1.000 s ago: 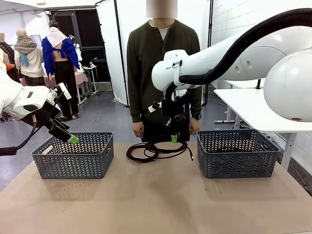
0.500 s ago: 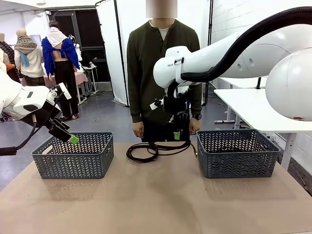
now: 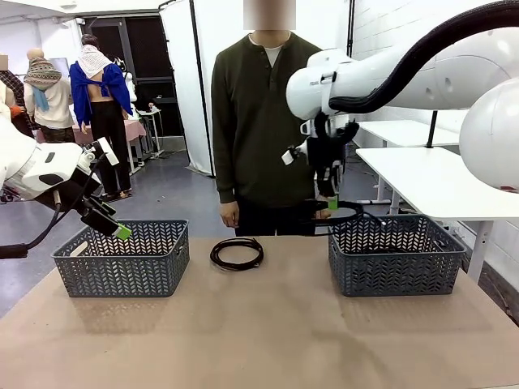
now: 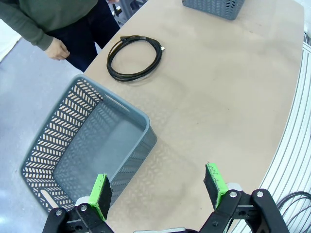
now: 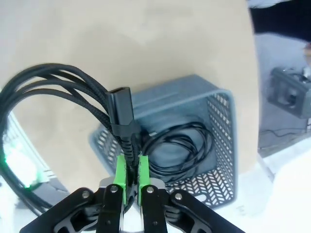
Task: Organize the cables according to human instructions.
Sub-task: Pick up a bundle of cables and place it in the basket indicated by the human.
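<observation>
You have open worktop [image 3: 259, 332] across the whole near half, bare between the left basket [image 3: 122, 263] and the right basket [image 3: 395, 259]. The baskets stand well apart, each towards its own side. The person [image 3: 259, 105] stands at the far edge.

One coiled cable [image 3: 237, 253] lies flat near that far edge, between the baskets and touching neither. It is a thin black cord wound in a round loop, with a small plug end.

The right tool [image 3: 332, 203] hangs above the right basket's far left corner. Its pads are pressed together on a second cable [image 5: 58, 90], pinching it just below a black plug. The braided loops swing out to one side, clear of the worktop. A third cable [image 5: 182, 145] lies loosely coiled on that basket's floor.

The left tool [image 4: 158, 179] is spread wide with nothing between its pads, hovering above the left basket's near side.
</observation>
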